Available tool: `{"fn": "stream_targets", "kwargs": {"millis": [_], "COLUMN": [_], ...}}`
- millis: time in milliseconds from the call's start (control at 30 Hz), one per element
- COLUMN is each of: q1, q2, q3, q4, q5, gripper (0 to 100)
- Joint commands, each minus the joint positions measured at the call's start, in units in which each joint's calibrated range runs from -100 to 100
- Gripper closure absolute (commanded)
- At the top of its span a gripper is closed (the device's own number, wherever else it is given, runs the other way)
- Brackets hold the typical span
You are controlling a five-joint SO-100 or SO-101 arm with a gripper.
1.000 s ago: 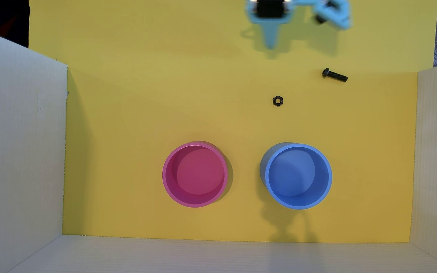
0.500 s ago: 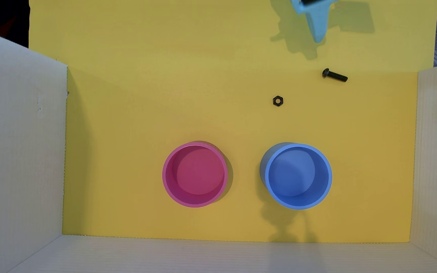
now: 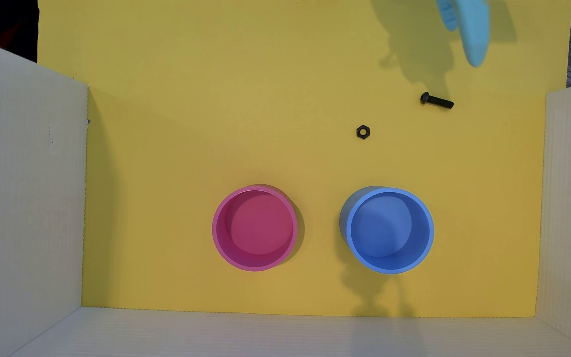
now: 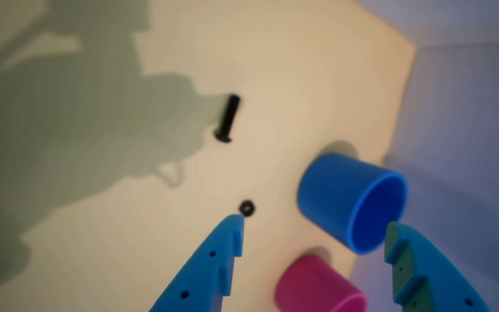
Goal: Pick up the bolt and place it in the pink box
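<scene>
Hand (image 4: 314, 227) open, empty, above tabletop (image 3: 243, 120). Advise straddling the bolt (image 3: 437, 100) across its shank, avoiding the nearby nut (image 3: 363, 131).

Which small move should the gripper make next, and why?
Probably lower toward the bolt. The gripper is open and empty, in the air away from it, and the bolt lies flat on the yellow floor, apart from the nut.

Gripper (image 4: 314, 227): jaws wide apart, empty, at the bottom edge.
Bolt (image 4: 228, 118): lying flat, upper middle.
Nut (image 4: 247, 208): just beyond the left fingertip.
Blue cup (image 4: 340, 195): right.
Pink box (image 4: 314, 284): between the jaws.
</scene>
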Motion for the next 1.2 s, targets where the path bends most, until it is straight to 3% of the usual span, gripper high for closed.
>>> {"fn": "stream_targets", "kwargs": {"millis": [0, 500, 1167], "q1": [-0.5, 0.1, 0.2], "q2": [12.4, 42.9, 56.2], "q3": [-10.4, -22.2, -22.3], "q4": [0.4, 0.5, -12.9], "q5": [-3.3, -5.5, -4.8], "gripper": [77, 77, 77]}}
